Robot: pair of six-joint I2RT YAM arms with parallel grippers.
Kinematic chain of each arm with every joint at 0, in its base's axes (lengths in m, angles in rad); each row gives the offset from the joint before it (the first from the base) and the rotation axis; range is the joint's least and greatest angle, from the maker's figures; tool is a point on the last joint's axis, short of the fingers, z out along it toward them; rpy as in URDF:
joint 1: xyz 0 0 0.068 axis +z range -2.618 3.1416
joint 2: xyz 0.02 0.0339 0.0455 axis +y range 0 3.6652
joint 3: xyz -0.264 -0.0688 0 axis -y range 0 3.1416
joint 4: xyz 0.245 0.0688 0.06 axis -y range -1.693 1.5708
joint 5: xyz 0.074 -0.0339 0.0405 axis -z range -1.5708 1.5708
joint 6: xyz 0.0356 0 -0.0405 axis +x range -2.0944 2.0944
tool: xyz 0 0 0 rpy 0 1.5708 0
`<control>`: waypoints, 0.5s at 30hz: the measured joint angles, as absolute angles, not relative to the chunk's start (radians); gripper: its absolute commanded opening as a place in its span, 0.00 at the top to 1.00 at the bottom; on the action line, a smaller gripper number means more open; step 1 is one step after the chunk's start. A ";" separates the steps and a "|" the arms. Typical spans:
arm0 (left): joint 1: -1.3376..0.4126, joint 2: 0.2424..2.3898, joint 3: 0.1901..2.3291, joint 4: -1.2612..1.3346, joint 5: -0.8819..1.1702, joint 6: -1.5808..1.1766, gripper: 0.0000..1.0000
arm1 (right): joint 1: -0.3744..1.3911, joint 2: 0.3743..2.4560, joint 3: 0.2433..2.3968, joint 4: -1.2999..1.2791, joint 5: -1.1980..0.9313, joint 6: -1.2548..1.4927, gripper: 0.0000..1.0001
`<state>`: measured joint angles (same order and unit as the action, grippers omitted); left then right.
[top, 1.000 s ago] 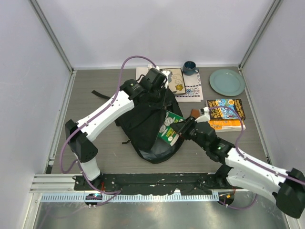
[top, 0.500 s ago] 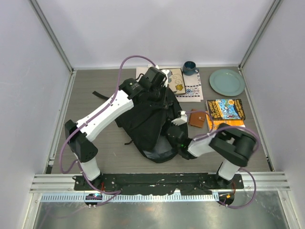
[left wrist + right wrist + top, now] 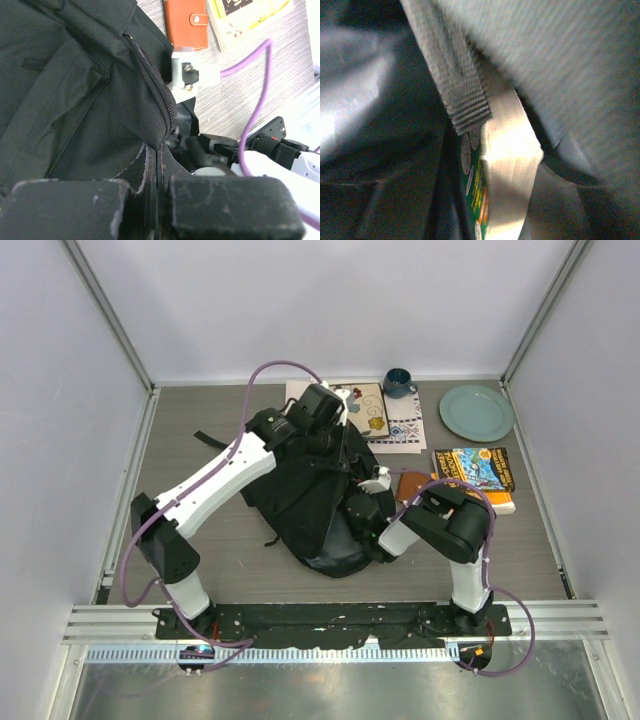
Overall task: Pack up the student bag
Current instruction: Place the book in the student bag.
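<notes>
Your student bag (image 3: 300,502) lies mid-way on the bench (image 3: 205,550), its flap clamped in your left hand (image 3: 157,194), the green book (image 3: 506,167) already inside with your right hand (image 3: 362,511), whose grip you cannot tell; the wallet (image 3: 412,486) and yellow-edged book (image 3: 476,474) wait outside at its 3 o'clock

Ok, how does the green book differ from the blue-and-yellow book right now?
The green book sits inside the student bag, dark fabric around it; the blue-and-yellow book lies out on the table, apart from the bag. The green book shows on edge, page block facing the right wrist camera; the blue-and-yellow book lies flat, cover up. Both have printed, colourful covers.
</notes>
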<state>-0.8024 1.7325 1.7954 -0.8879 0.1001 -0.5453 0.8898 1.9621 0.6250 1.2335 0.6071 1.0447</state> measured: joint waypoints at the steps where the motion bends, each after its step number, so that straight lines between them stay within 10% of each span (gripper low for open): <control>1: -0.801 1.724 1.782 -0.879 0.100 -0.546 1.00 | 0.884 1.949 0.606 1.234 0.607 1.049 0.20; 15: -0.755 1.626 1.664 -0.801 0.109 -0.569 1.00 | 0.877 1.432 0.467 0.716 0.474 1.114 0.26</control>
<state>-0.7547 1.6260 1.6638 -0.8009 0.1089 -0.5694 0.8772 1.4322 0.4667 0.7158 0.4740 1.1145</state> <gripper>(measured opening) 0.014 0.825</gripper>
